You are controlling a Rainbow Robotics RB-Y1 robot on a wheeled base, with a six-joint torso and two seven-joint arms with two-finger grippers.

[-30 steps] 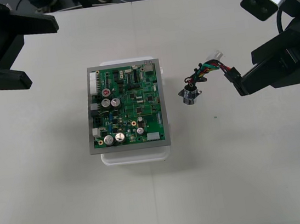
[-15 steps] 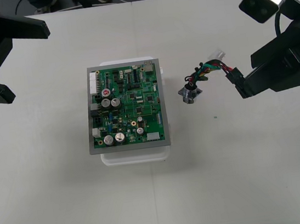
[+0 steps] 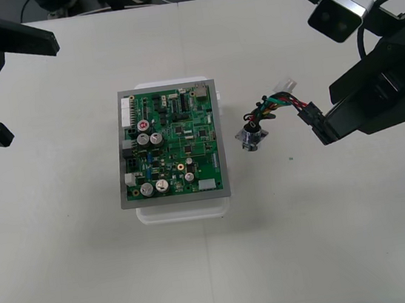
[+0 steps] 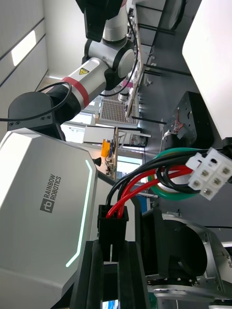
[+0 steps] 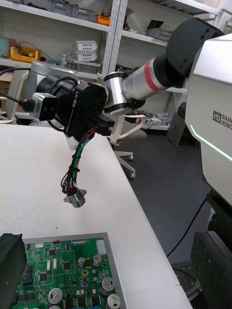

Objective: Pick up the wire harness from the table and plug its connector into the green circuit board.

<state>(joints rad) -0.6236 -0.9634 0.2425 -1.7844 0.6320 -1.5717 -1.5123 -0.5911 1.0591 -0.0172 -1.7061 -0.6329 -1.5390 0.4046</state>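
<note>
Right hand [image 3: 319, 126] is clamped on the black plug [image 3: 307, 114] of the wire harness [image 3: 274, 102]. Wires run out ahead of its fingertips toward the green board [image 3: 172, 144], with the socket [image 3: 251, 137] dangling between. Left hand [image 3: 30, 90] is spread open, way off past the board, so I'd say right's nearer.
</note>
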